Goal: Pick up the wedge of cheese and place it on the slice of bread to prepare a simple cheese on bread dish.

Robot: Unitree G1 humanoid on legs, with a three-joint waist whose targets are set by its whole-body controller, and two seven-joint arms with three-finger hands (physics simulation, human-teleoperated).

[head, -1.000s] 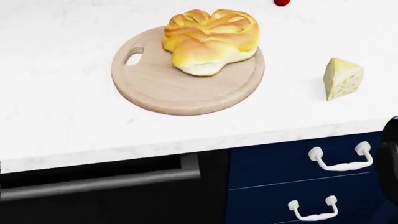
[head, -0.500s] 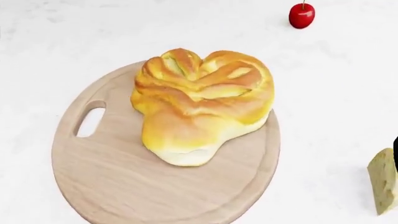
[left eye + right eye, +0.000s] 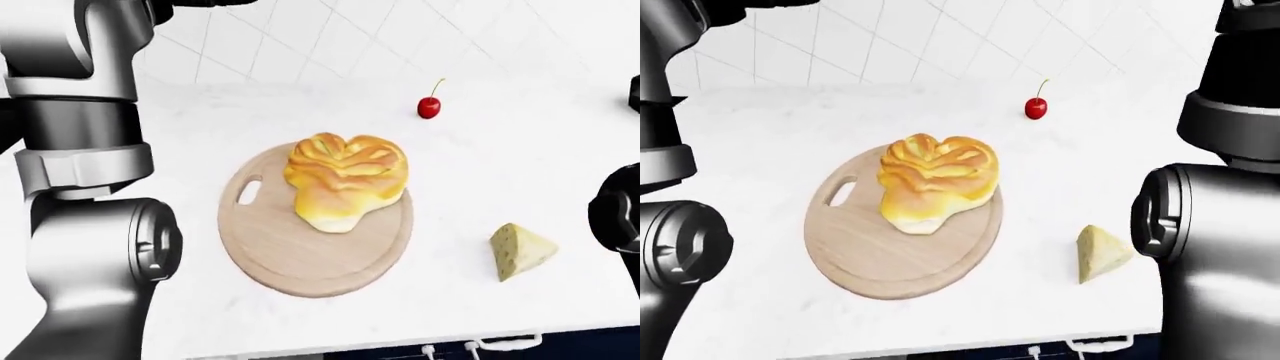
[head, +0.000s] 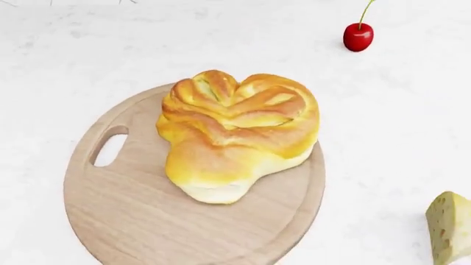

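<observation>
Neither hand is showing, only arm segments at the frame edges, so grip can't be told. Cheese wedge [image 3: 519,250] sits alone on the counter [image 3: 200,135], right of the bread [image 3: 346,180] on its board [image 3: 270,247].

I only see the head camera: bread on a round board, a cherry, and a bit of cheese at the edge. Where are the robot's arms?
Observer: The left arm fills the left side of the left-eye view, clear of the cutting board.
Operator: And the other arm?
Observer: The right arm stands at the right of the right-eye view, beside the cheese wedge, not touching it.
Operator: Is a hand near the bread?
Observer: No hand shows in any view; the bread sits alone on the board.
</observation>
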